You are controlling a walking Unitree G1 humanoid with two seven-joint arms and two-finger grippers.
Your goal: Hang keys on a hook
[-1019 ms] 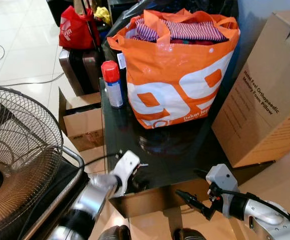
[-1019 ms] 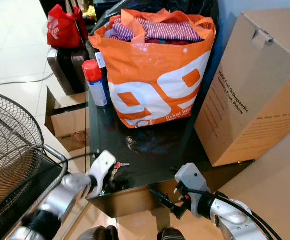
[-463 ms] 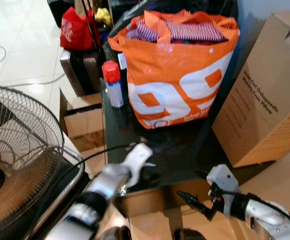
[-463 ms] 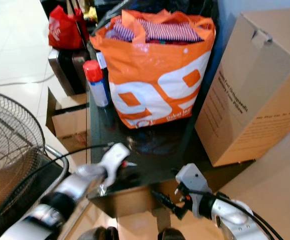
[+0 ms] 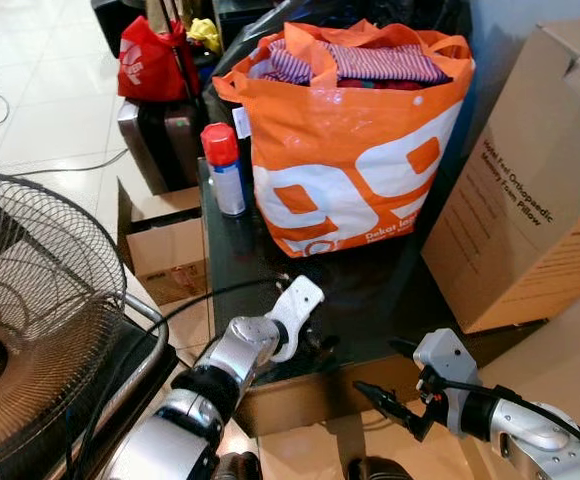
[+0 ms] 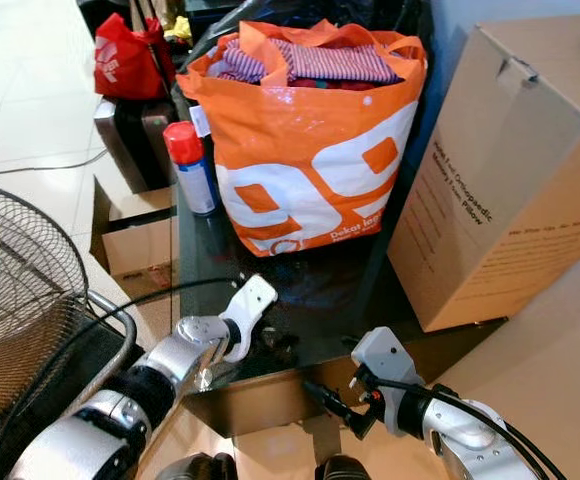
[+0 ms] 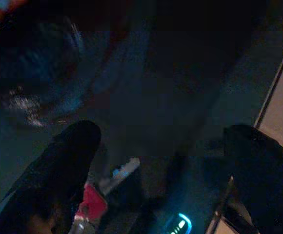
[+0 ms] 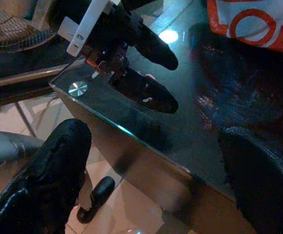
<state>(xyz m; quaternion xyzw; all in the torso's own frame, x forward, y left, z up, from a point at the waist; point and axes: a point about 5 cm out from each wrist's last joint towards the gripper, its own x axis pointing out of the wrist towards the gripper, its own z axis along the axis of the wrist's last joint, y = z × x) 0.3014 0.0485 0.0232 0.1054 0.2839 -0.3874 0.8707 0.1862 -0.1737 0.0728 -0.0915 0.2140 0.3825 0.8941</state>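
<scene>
Table (image 5: 370,290): dark glossy glass
Left gripper (image 8: 149,73): moved forward, fingers spread apart over keys (image 7: 95,202), probably red-tagged
Right gripper (image 5: 365,390): spread open

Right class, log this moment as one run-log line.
left claw: open, over keys on glass table | right claw: open, off table's front edge | keys: not lifted

Bare glass table (image 5: 370,300) front; orange bag (image 5: 350,150), spray can (image 5: 225,168) behind.
</scene>
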